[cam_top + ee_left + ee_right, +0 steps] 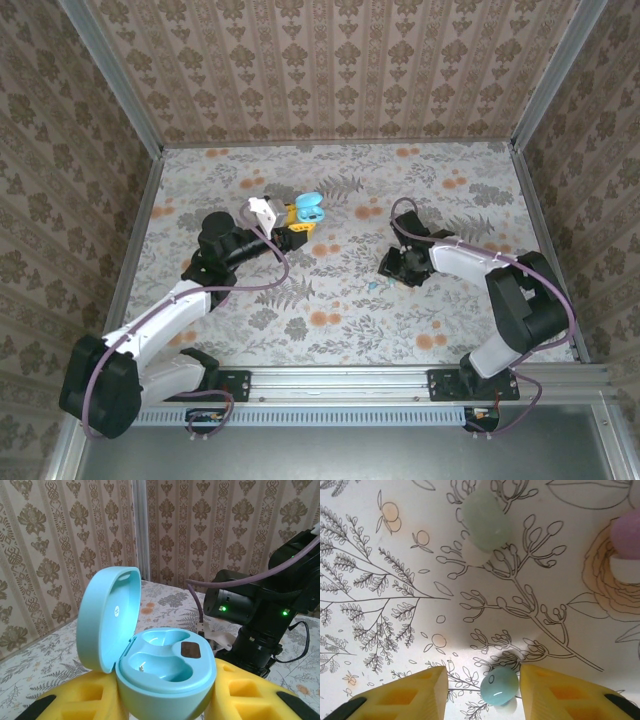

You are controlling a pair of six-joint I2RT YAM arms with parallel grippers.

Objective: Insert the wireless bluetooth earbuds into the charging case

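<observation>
Pickup step: right gripper [482, 674], jaws apart, straddles a cyan bud [499, 686] lying well right of the open case [165, 666] clamped in the left gripper [164, 702]; next comes a square, gentle pinch.

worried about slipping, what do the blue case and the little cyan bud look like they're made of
Blue case: looks like moulded plastic, smooth satin finish; even soft sheen on the lid, no grain. Cyan bud: probably hard glossy plastic; a bright glint sits on its rounded top.
</observation>
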